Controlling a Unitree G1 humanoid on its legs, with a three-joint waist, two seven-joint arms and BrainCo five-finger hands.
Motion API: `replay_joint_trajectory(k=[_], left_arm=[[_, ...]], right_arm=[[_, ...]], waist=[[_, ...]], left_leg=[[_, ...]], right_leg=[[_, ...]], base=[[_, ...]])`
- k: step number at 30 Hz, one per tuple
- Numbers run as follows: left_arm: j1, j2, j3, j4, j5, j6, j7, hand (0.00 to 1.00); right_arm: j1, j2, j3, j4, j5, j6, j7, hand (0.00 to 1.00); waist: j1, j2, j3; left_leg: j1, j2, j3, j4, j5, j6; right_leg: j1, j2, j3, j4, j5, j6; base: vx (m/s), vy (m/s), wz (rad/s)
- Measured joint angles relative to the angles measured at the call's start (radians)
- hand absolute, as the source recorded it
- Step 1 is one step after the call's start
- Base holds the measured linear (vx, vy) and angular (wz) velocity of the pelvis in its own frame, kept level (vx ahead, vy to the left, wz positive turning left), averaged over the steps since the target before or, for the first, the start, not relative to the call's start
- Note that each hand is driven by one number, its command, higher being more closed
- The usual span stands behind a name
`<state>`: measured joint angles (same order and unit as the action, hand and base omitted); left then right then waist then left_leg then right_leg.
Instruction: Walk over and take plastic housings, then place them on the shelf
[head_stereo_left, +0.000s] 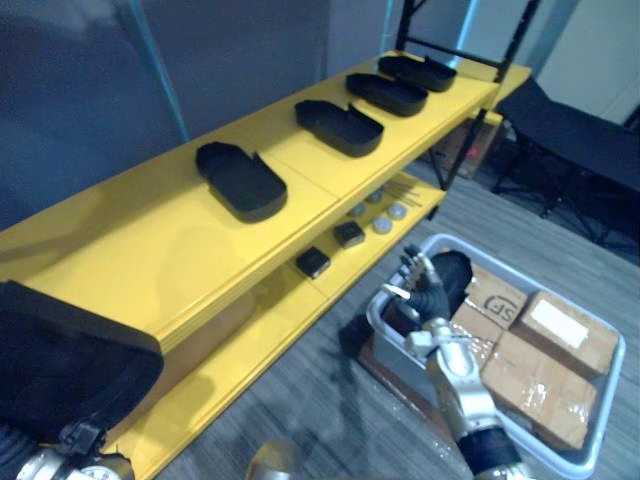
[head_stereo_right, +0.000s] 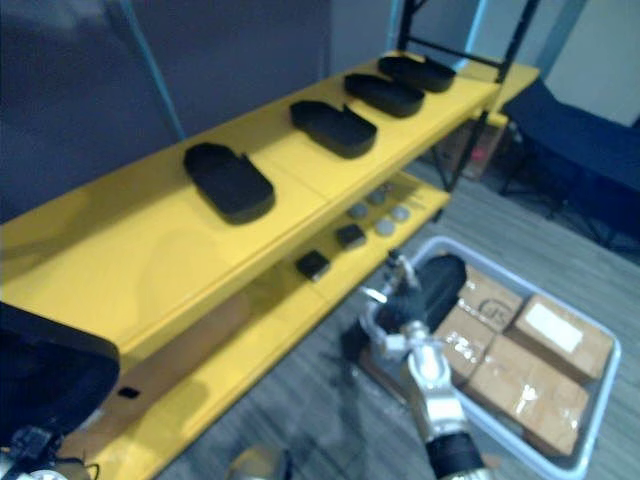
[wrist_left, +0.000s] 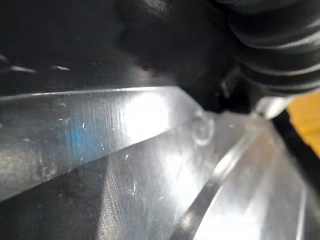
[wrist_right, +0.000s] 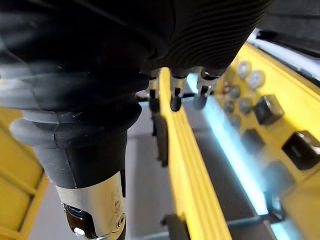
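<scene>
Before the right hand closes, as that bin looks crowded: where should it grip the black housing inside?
Probably the housing by its upper edge, from above on the shelf side: it leans propped in the bin, cardboard boxes crowding its other side.

Dark printed mark (head_stereo_left: 497, 303) on a cardboard box (head_stereo_left: 481, 281), perhaps a logo, white label (head_stereo_left: 553, 322) on another, unreadable

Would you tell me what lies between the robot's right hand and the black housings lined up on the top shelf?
Two small black blocks and several round grey discs, lying on the lower shelf; both eye views show them.
</scene>
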<state>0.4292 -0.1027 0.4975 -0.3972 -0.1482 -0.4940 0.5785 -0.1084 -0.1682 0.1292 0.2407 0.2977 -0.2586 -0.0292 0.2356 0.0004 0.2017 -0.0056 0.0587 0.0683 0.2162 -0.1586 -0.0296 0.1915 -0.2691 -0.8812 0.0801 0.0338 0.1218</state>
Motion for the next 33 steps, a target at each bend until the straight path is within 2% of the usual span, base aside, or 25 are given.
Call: replay_joint_trajectory(k=[2, 3, 4, 6, 8, 9, 12, 15, 16, 18, 21, 25, 29, 32, 33], left_arm=[[-0.026, 0.018, -0.059, -0.017, 0.004, -0.003, -0.036, 1.00], [-0.057, 0.036, -0.094, -0.017, 0.011, -0.003, -0.061, 1.00], [-0.102, 0.072, -0.138, -0.016, 0.012, -0.004, -0.102, 1.00], [-0.153, 0.119, -0.174, -0.016, 0.011, -0.011, -0.152, 1.00], [-0.179, 0.144, -0.197, -0.017, 0.010, -0.026, -0.175, 1.00], [-0.185, 0.140, -0.198, -0.016, 0.010, -0.030, -0.189, 1.00], [-0.189, 0.139, -0.200, -0.017, 0.010, -0.030, -0.212, 1.00], [-0.194, 0.140, -0.207, -0.017, 0.010, -0.030, -0.218, 1.00], [-0.194, 0.140, -0.207, -0.017, 0.010, -0.030, -0.218, 1.00], [-0.194, 0.141, -0.215, -0.017, 0.008, -0.030, -0.232, 1.00], [-0.193, 0.141, -0.243, -0.017, 0.001, -0.030, -0.241, 1.00], [-0.189, 0.141, -0.252, -0.016, 0.001, -0.030, -0.258, 1.00], [-0.176, 0.142, -0.288, -0.012, 0.000, -0.030, -0.286, 1.00], [-0.174, 0.163, -0.344, 0.004, -0.008, -0.029, -0.324, 1.00], [-0.175, 0.180, -0.372, 0.010, -0.009, -0.027, -0.337, 1.00]], right_arm=[[0.002, -0.003, -0.004, -0.004, -0.025, -0.016, 0.005, 0.00], [0.015, -0.004, -0.016, -0.015, -0.038, -0.027, 0.005, 0.00], [0.033, -0.006, -0.035, -0.024, -0.040, -0.046, 0.004, 0.00], [0.036, -0.019, -0.050, -0.025, -0.067, -0.066, 0.003, 0.00], [0.034, -0.041, -0.063, -0.029, -0.089, -0.102, 0.010, 0.00], [0.023, -0.057, -0.072, -0.030, -0.109, -0.124, 0.016, 0.00], [-0.004, -0.107, -0.080, -0.035, -0.138, -0.162, 0.037, 0.00], [-0.031, -0.112, -0.078, -0.040, -0.186, -0.200, 0.052, 0.00], [-0.031, -0.112, -0.078, -0.040, -0.186, -0.200, 0.052, 0.00], [-0.031, -0.112, -0.069, -0.042, -0.242, -0.235, 0.056, 0.00], [-0.032, -0.114, -0.032, -0.046, -0.298, -0.267, 0.056, 0.00], [-0.022, -0.113, 0.044, -0.046, -0.332, -0.279, 0.073, 0.00], [0.000, -0.112, 0.067, -0.047, -0.350, -0.286, 0.073, 0.00], [0.057, -0.106, 0.098, -0.059, -0.392, -0.290, 0.048, 0.00], [0.078, -0.105, 0.119, -0.064, -0.415, -0.295, 0.030, 0.00]], waist=[[-0.009, -0.003, 0.000], [-0.029, -0.009, 0.001], [-0.057, -0.028, 0.003], [-0.062, -0.040, 0.006], [-0.061, -0.042, 0.010], [-0.061, -0.031, 0.022], [-0.066, -0.013, 0.044], [-0.073, -0.025, 0.076], [-0.073, -0.025, 0.076], [-0.084, -0.041, 0.094], [-0.085, -0.036, 0.104], [-0.086, -0.036, 0.107], [-0.088, -0.034, 0.107], [-0.094, -0.035, 0.106], [-0.105, -0.038, 0.105]], left_leg=[[-0.020, -0.012, -0.031, 0.000, 0.020, -0.006], [-0.037, -0.025, -0.068, 0.000, 0.032, -0.006], [-0.051, -0.047, -0.118, -0.014, 0.055, -0.009], [-0.055, -0.066, -0.143, -0.038, 0.087, -0.015], [-0.075, -0.068, -0.142, -0.038, 0.101, -0.022], [-0.074, -0.062, -0.141, -0.036, 0.107, -0.029], [-0.065, -0.039, -0.134, -0.039, 0.116, -0.039], [-0.065, -0.031, -0.115, -0.037, 0.119, -0.044], [-0.065, -0.031, -0.115, -0.037, 0.119, -0.044], [-0.065, -0.037, -0.112, -0.029, 0.121, -0.048], [-0.068, -0.039, -0.112, -0.015, 0.121, -0.049], [-0.070, -0.047, -0.116, -0.003, 0.121, -0.049], [-0.094, -0.057, -0.134, 0.004, 0.120, -0.050], [-0.098, -0.082, -0.171, 0.001, 0.121, -0.049], [-0.099, -0.095, -0.192, -0.009, 0.127, -0.046]], right_leg=[[-0.024, -0.026, 0.015, 0.072, -0.034, -0.002], [-0.038, -0.034, 0.076, 0.109, -0.068, -0.017], [-0.057, -0.048, 0.169, 0.151, -0.119, -0.024], [-0.095, -0.066, 0.243, 0.213, -0.158, -0.020], [-0.121, -0.078, 0.255, 0.245, -0.189, 0.010], [-0.122, -0.075, 0.255, 0.254, -0.192, 0.016], [-0.127, -0.063, 0.262, 0.272, -0.202, 0.005], [-0.164, -0.079, 0.286, 0.331, -0.241, -0.012], [-0.164, -0.079, 0.286, 0.331, -0.241, -0.012], [-0.183, -0.099, 0.293, 0.390, -0.268, -0.016], [-0.191, -0.107, 0.303, 0.416, -0.273, -0.014], [-0.192, -0.125, 0.299, 0.449, -0.294, -0.016], [-0.184, -0.134, 0.278, 0.451, -0.298, -0.008], [-0.156, -0.142, 0.263, 0.451, -0.297, 0.018], [-0.152, -0.140, 0.295, 0.454, -0.292, 0.026]], base=[[-0.01, 0.050, 0.45], [-0.02, 0.053, 1.17], [0.00, 0.032, 1.18], [-0.01, -0.007, 0.72], [-0.04, -0.063, 0.21], [-0.07, -0.082, -0.03], [-0.09, -0.065, -0.09], [-0.13, -0.051, -0.14], [-0.12, -0.048, -0.02], [-0.10, -0.041, 0.00], [-0.06, -0.010, -0.01], [-0.05, -0.002, 0.08], [-0.06, 0.018, 0.23], [0.00, 0.020, 0.45], [0.04, 0.030, 0.61]])
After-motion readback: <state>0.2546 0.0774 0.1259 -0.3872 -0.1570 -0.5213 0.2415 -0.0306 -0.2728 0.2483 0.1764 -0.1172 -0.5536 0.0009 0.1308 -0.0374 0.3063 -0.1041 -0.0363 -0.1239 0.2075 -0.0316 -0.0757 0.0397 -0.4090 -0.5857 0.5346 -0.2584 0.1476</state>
